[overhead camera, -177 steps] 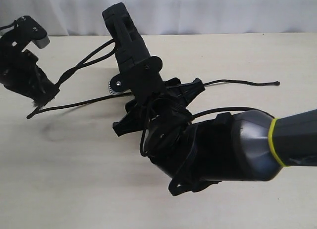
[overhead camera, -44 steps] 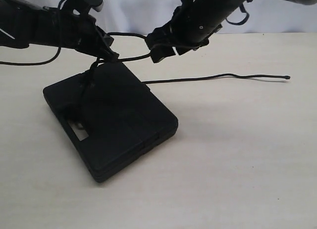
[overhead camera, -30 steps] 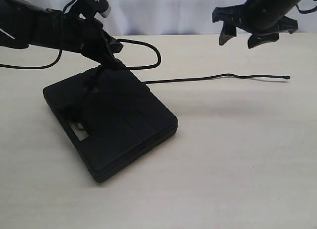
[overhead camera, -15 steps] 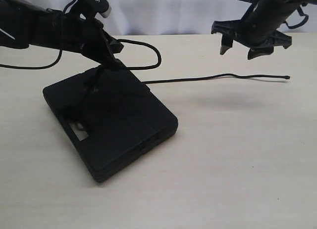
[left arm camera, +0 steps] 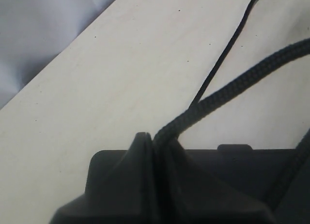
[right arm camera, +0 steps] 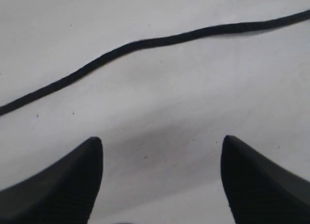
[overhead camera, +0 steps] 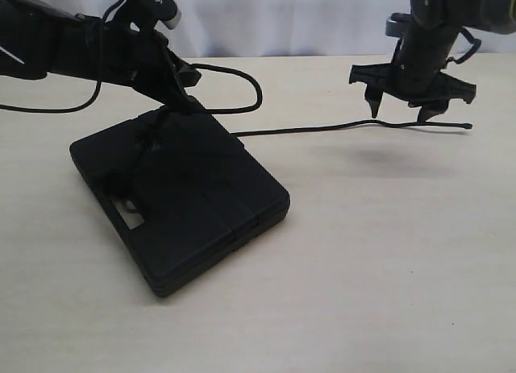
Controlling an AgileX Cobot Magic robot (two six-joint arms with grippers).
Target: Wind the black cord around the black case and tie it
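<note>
One cord (left arm camera: 232,82) in L jaws; R jaws spread.

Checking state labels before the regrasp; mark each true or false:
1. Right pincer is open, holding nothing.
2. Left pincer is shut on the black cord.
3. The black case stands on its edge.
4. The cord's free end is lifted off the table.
1. True. The right pincer hangs open over the black cord, gripping nothing.
2. True. The left pincer is clamped on the cord at the far corner of the black case.
3. False. The case lies flat on the table.
4. False. The free end lies on the table, right of the case in the exterior view.
</note>
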